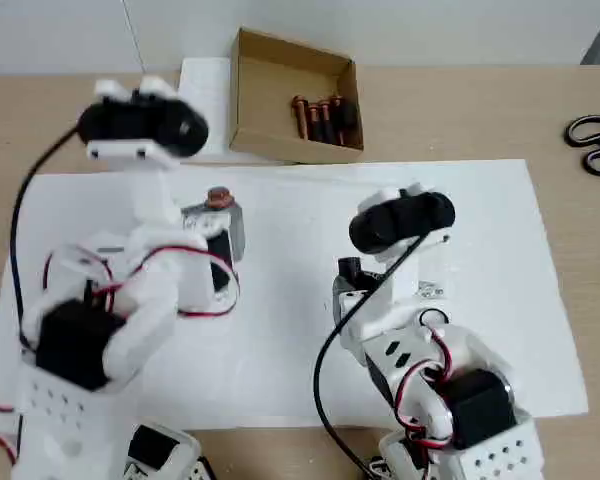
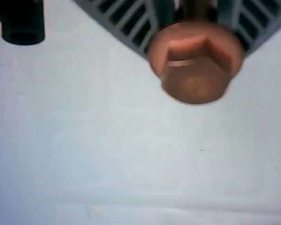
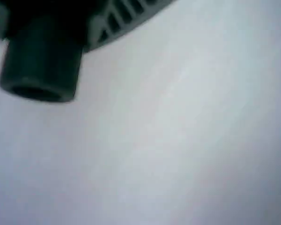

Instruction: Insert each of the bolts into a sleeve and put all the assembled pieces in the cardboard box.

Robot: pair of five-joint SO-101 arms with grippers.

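Pale wooden counter (image 1: 480,110) fills the high view, with a large sheet of white paper (image 1: 280,340) spread across its middle and both arms standing on the near side of it. At the far edge of the sheet sits the cardboard box (image 1: 270,95), open at the top. Several assembled pieces (image 1: 320,118) lie side by side inside it, towards its right wall, their copper heads pointing to the far side. A pair of scissors (image 1: 595,143) lies on the bare wood at the right edge, well apart from everything else.

The left gripper (image 1: 218,215) hangs over the left half of the paper, its grey ribbed jaws clamped on a copper bolt (image 2: 195,61). In the left wrist view the hexagonal head sticks out beyond the jaws above the white sheet. From above, the head shows as a round copper spot at the top of the gripper.

The right gripper (image 1: 352,280) is over the middle of the paper, near the left one but not touching it. It is closed around a black sleeve (image 3: 40,61), whose open round end pokes out past the jaws in the right wrist view. The bolt and sleeve are apart, each held above the paper.
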